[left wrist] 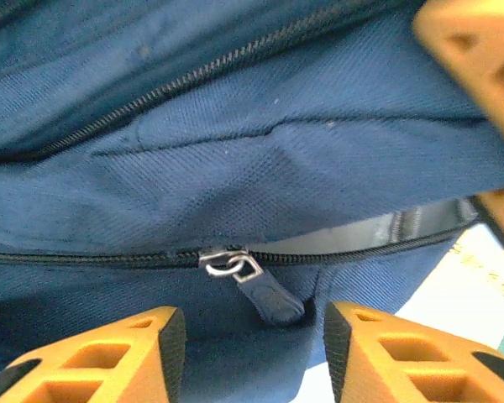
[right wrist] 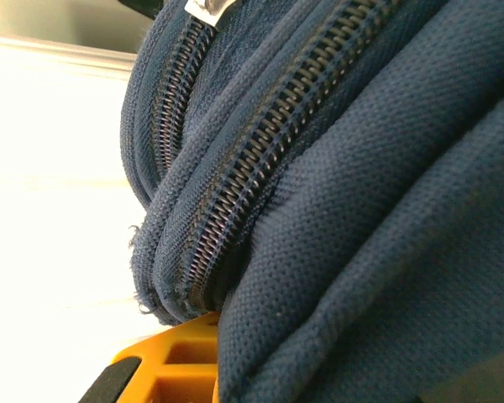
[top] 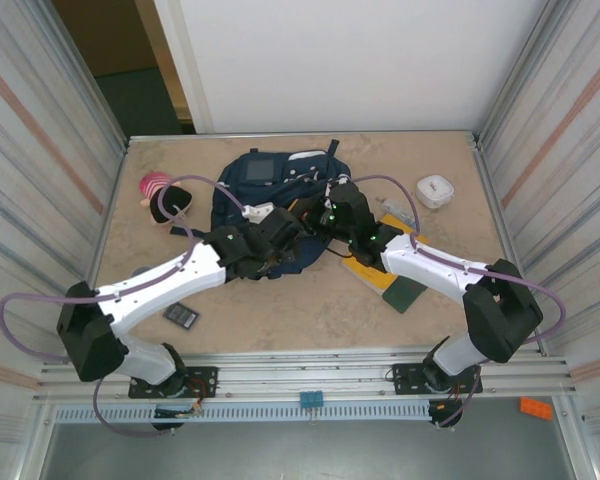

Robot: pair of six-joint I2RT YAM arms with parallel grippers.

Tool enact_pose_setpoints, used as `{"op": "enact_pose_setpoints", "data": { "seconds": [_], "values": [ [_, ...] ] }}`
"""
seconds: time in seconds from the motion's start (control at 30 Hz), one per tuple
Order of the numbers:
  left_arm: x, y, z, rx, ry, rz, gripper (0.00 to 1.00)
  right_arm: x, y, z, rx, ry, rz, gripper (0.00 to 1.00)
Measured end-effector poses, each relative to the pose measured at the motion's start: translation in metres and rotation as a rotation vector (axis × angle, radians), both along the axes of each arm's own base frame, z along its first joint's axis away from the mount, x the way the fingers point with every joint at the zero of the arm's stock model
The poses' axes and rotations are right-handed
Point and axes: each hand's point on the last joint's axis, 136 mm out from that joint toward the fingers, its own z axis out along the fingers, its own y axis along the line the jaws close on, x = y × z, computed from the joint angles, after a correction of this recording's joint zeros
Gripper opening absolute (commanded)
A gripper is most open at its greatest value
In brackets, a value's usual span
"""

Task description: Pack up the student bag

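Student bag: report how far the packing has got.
Done: the student bag zip is partly open, showing grey lining. In hand: the left hand sits open around the zipper pull. Left: books, white box and doll lie outside.

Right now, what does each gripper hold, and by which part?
Left gripper: nothing, jaws open near zipper pull. Right gripper: seemingly student bag, at opening edge.

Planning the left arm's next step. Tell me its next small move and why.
Probably ease the left gripper forward and close on the zipper pull. Its fingers stand open either side of the pull's fabric tab, not touching it, and the student bag is only partly unzipped, with pale grey lining showing to the right.
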Motion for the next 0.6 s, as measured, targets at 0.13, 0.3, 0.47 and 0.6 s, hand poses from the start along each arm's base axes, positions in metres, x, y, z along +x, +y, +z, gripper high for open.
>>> {"op": "enact_pose_setpoints", "data": {
  "seconds": [0.13,0.3,0.47,0.6],
  "values": [
    [0.003,0.001,-0.011,0.028,0.013,0.027,0.46,-0.003,0.002,-0.002,-0.007,0.007,0.007,0.0],
    [0.008,0.004,-0.01,0.039,0.004,0.069,0.37,-0.004,0.002,-0.002,-0.011,0.007,0.01,0.0],
    [0.017,0.01,-0.008,0.023,0.001,0.107,0.4,-0.007,0.005,-0.002,-0.027,-0.007,0.027,0.0],
    [0.024,0.015,-0.009,0.01,-0.006,0.128,0.25,-0.008,0.007,-0.001,-0.038,-0.015,0.036,0.0]
  ]
}}
